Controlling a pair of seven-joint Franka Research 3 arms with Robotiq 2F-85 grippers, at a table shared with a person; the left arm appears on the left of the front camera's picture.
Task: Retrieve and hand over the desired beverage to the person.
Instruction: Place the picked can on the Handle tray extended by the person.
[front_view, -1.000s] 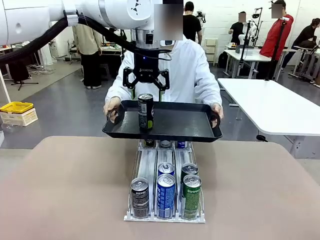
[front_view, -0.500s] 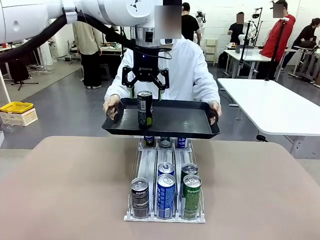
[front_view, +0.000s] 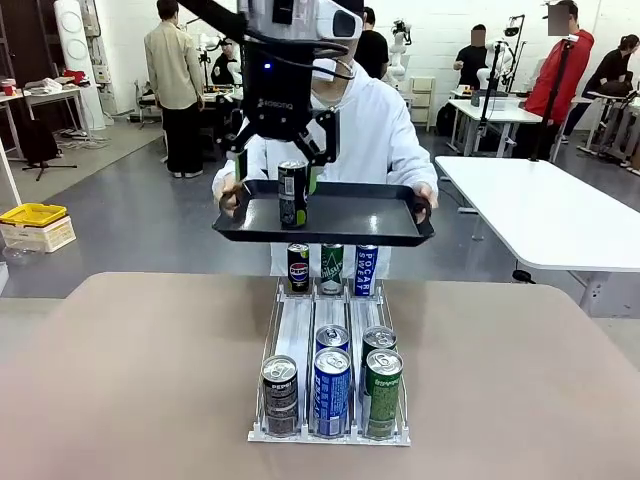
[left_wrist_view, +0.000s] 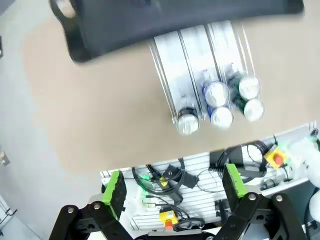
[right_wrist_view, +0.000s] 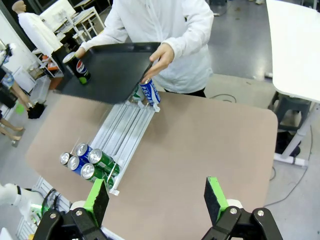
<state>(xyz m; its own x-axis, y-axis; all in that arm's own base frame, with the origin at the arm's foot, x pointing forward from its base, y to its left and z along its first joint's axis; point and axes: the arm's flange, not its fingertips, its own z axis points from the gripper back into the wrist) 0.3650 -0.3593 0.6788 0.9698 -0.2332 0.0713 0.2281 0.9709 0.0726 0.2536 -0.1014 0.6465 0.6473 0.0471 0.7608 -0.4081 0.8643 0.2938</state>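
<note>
Black can (front_view: 292, 195) upright on tray (front_view: 385, 237).

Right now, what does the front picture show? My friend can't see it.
A person in a white jacket holds a black tray with one can standing on it. The robot's left hand hangs open by the can's top. Below, a rack of more cans sits on the table.

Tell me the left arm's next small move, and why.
Probably draw the left gripper up and back toward the robot's side, away from the tray. The can stands upright on the tray, the jaws are open and apart from it, and the person holds the tray in both hands, so the handover looks done.
</note>
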